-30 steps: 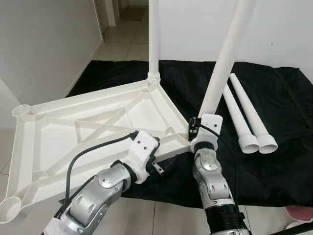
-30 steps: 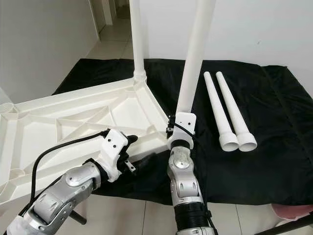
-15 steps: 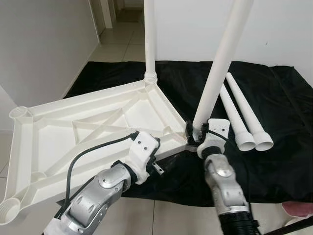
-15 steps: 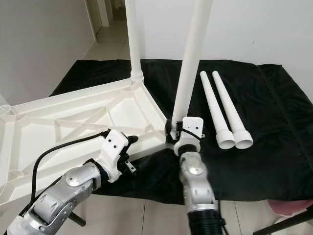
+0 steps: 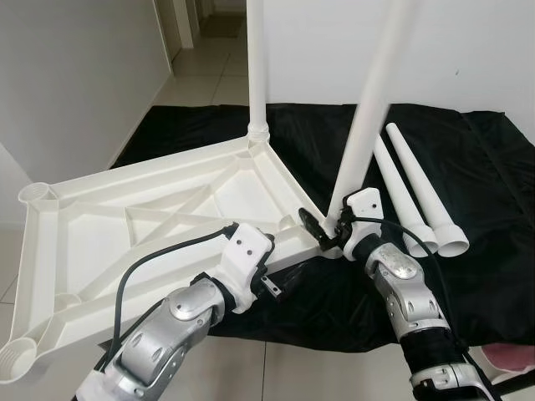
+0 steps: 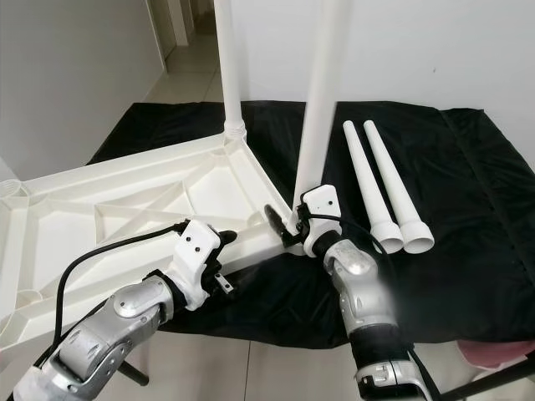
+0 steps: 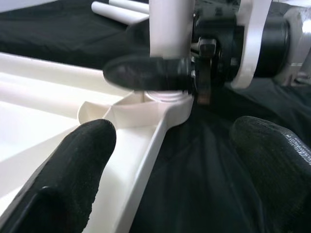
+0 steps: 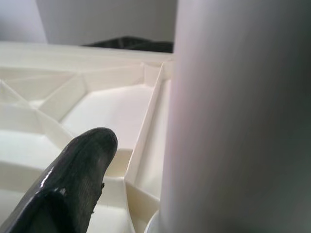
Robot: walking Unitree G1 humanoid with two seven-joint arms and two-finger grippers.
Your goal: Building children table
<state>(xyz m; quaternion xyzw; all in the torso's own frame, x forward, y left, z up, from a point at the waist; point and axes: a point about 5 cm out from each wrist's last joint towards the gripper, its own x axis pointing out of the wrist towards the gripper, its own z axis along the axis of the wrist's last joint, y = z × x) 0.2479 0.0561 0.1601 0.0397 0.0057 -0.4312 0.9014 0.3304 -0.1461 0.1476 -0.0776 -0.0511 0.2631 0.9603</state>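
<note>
Right gripper [image 5: 328, 236] open around leg 2 at the corner socket.
We see its fingers stand open around the upright leg [image 5: 368, 109] base, long axis vertical, over the tabletop [image 5: 159, 217] near corner; left gripper [image 6: 224, 261] spread, just beside that corner; spare legs [image 5: 422, 196] lie beyond, nearer the right arm.

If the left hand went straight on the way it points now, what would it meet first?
Probably the tabletop's near corner, then the leg the right hand is open around there. The left hand is open; depth is unclear.
</note>
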